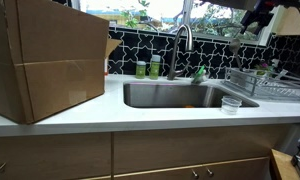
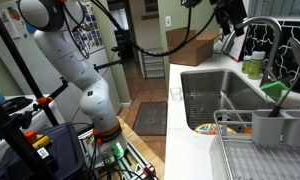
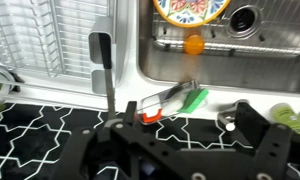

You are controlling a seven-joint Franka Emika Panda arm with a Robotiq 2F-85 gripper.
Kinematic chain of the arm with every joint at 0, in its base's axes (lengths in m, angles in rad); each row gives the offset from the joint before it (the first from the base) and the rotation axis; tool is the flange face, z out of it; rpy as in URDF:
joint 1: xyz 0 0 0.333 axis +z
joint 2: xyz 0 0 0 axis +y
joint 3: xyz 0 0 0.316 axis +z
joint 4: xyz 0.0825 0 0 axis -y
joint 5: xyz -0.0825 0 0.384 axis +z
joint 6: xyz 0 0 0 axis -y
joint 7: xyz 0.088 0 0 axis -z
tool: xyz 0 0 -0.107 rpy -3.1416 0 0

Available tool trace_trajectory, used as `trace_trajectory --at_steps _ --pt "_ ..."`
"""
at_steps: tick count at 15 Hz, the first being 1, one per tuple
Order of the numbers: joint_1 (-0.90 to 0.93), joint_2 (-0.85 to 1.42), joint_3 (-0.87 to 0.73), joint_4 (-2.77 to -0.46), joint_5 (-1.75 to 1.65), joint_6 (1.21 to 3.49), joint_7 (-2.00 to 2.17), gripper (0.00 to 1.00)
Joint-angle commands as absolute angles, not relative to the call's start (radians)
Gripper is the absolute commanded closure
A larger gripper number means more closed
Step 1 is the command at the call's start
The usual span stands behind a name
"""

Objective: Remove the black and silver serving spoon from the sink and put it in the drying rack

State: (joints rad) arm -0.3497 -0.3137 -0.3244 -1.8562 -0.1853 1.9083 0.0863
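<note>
My gripper point(image 1: 260, 14) hangs high above the back of the counter, over the drying rack's end, and shows in both exterior views point(image 2: 225, 14). In the wrist view its black fingers point(image 3: 185, 135) are spread apart with nothing between them. The steel sink point(image 1: 180, 95) point(image 2: 195, 80) point(image 3: 280, 62) holds a colourful plate point(image 3: 190, 9) and a small orange item point(image 3: 194, 44). I can make out the black and silver serving spoon in the wrist view. The wire drying rack point(image 1: 265, 85) point(image 2: 260, 150) point(image 3: 50, 40) stands beside the sink.
The faucet point(image 1: 183, 42) point(image 3: 102, 60) rises behind the sink, with a green brush point(image 3: 188, 98) and green bottles point(image 1: 148, 68) by it. A clear cup point(image 1: 231, 103) stands at the sink's corner. A big cardboard box point(image 1: 45, 55) fills the counter's far end.
</note>
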Motion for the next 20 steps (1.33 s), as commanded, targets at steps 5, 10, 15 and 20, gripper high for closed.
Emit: trace_trajectory --at_steps 5,10,15,20 --pt "-0.284 -0.269 -0.335 -1.583 -0.011 1.580 -0.013 0.00" --pt "-0.284 -0.257 -0.330 -1.509 -0.073 1.579 -0.070 0.00" --pt "-0.315 -0.264 -0.313 -1.571 -0.354 1.789 -0.076 0.00" --pt "-0.360 -0.218 -0.302 -1.626 -0.617 1.897 0.036 0.00"
